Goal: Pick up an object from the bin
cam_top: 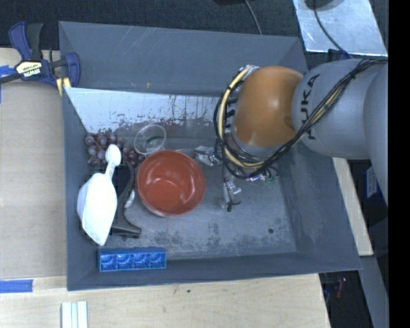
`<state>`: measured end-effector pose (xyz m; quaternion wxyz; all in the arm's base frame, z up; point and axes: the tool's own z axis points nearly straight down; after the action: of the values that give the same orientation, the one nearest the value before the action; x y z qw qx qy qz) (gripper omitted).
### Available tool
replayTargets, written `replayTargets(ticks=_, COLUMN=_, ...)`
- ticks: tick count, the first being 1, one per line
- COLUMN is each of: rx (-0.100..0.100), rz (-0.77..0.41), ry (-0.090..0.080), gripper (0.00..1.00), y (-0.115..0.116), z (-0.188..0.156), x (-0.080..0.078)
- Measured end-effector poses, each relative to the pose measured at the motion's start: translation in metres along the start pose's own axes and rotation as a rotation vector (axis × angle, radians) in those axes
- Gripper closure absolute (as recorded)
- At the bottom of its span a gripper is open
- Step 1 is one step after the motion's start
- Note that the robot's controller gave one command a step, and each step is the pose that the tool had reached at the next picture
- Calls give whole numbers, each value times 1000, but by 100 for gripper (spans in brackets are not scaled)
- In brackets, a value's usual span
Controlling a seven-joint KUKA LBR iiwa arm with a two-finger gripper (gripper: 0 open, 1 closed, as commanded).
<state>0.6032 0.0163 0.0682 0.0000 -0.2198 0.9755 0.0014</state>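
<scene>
Red bowl (171,182) is sitting in the bin (191,60), a bit left of centre. The gripper (229,198) is hanging just beside the bowl's right rim, low near the floor. I can't tell how the jaws are standing. White scoop (99,203), clear cup (150,139) and purple grapes (99,147) are lying further left. I'm guessing nothing's picked yet, so the grabbing and lifting are both waiting to happen.
</scene>
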Motion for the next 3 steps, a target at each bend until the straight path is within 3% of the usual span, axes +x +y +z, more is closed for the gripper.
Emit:
replayTargets(ticks=1, rx=6, rz=221, ry=-9, gripper=0, y=36, z=-77, x=-9)
replayTargets(ticks=2, rx=2, rz=-556, ry=0, gripper=0, y=76, z=-32, x=-26)
replayTargets(ticks=3, rx=12, rz=-23, ry=-6, gripper=0, y=104, z=-7, x=-43)
